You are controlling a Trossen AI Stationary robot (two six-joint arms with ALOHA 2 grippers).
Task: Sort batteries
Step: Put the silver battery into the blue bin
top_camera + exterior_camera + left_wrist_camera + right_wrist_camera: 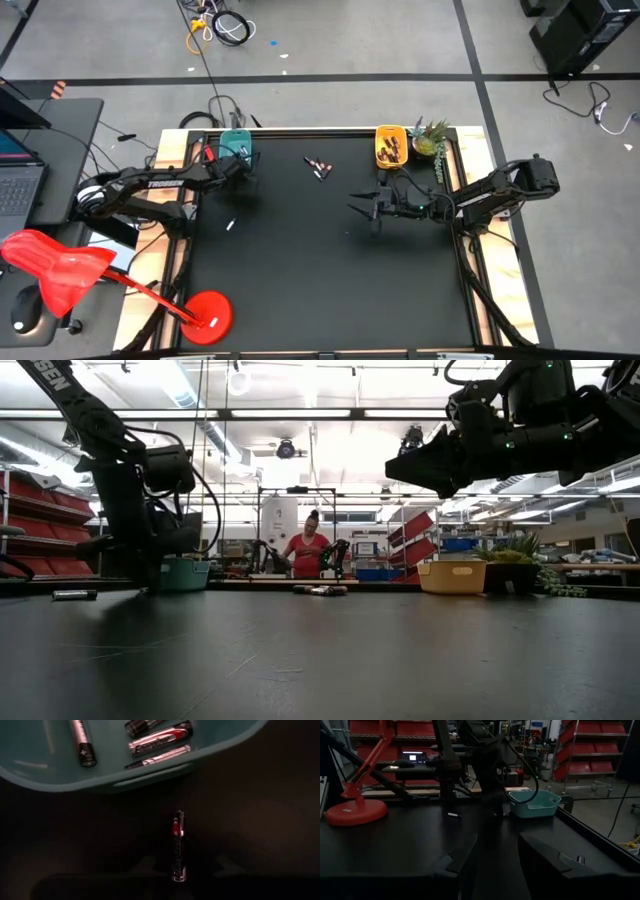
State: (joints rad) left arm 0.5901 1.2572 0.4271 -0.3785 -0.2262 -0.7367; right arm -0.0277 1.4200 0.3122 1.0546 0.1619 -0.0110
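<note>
A dark battery (178,842) with a red band lies just short of the teal tray (150,777), and my left gripper (180,872) is shut on it at the table's far left (240,172). Inside the teal tray lie several batteries (160,744). A few more batteries (318,168) lie loose on the black table at the far middle, and a single one (230,225) lies nearer the left. The yellow tray (390,147) at the far right holds dark batteries. My right gripper (365,208) hangs open and level above the table's right half, holding nothing. My left gripper pinches the battery's near end (180,870) between its two fingers, coming steeply from above. The battery runs on past the fingers, its other end (179,815) toward the teal tray's wall. Whether it rests on the table or is lifted, I cannot tell.
A red desk lamp (200,312) stands at the table's near left corner. A small potted plant (430,138) sits beside the yellow tray. A person (307,550) stands far behind the table. The middle and near part of the black table (320,280) is bare.
</note>
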